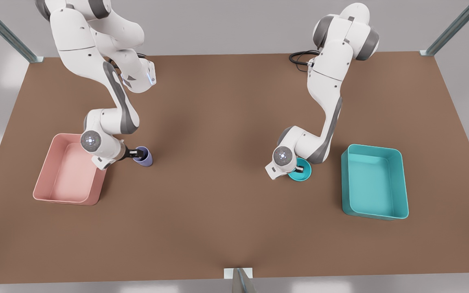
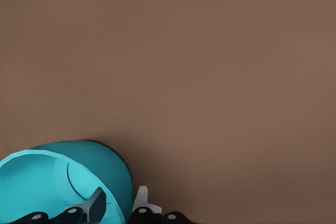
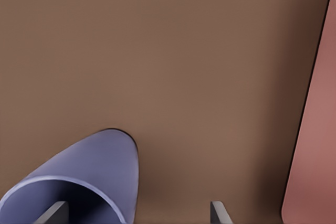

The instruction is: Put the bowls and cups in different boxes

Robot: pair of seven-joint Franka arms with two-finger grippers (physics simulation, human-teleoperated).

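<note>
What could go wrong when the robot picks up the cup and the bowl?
1. The right gripper is open with one finger inside the lavender cup and one outside. Closing on that one wall might tip the cup.
2. The left gripper is at the teal bowl's rim. Lifted by its edge, the bowl might tilt or slip.

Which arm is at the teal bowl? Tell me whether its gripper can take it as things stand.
The left. Probably yes: the left gripper already straddles the teal bowl's wall, one finger inside, the other outside, with nothing in the way.
</note>
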